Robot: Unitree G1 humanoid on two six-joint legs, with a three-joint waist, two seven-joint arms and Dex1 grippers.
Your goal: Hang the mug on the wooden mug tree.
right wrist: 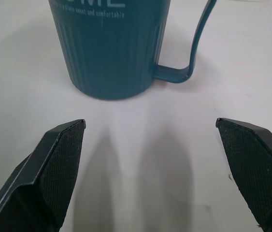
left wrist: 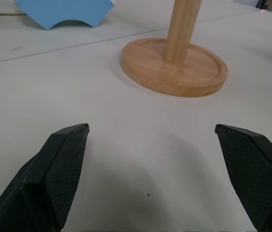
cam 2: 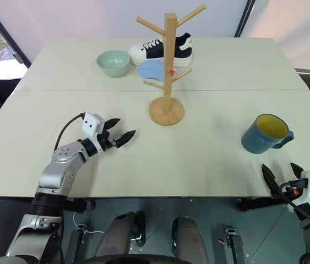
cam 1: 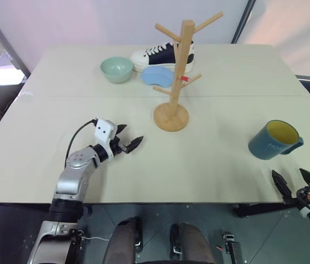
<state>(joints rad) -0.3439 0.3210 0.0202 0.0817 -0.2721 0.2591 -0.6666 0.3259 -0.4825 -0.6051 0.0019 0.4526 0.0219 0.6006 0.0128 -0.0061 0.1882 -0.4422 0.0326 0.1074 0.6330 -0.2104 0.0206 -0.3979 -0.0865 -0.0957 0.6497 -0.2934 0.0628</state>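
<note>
The mug (cam 1: 273, 139) stands upright on the tabletop (cam 1: 215, 159), well to the right of the wooden mug tree (cam 1: 175, 77) and nearer the robot than the tree's round base. Its yellow inside faces up and its handle points away from the tree, toward the tabletop's right edge.

The right claw (cam 1: 293, 181) sits at the near edge, on the robot's side of the mug and apart from it. Its 2 black fingers (right wrist: 53, 166) are spread wide with nothing between them, and in the right wrist view the mug is straight ahead, handle off to one side. The left claw (cam 2: 119, 131) hovers low over the tabletop to the left of the tree, pointing at its base, fingers likewise wide apart and empty.

Beyond the tree lie a pale green bowl (cam 1: 117, 69), a blue dish (cam 1: 157, 76) and a black-and-white sneaker (cam 1: 160, 55), none of them in the way.

This looks like the reach before the grasp: the mug is not yet picked up and every peg is bare, so the task is barely begun. The next move probably calls for the right claw to advance and close on the mug's wall or rim, leaving the handle free, since the handle's loop must later slip over 1 upward-angled peg. Gripping the handle itself would likely block that.
</note>
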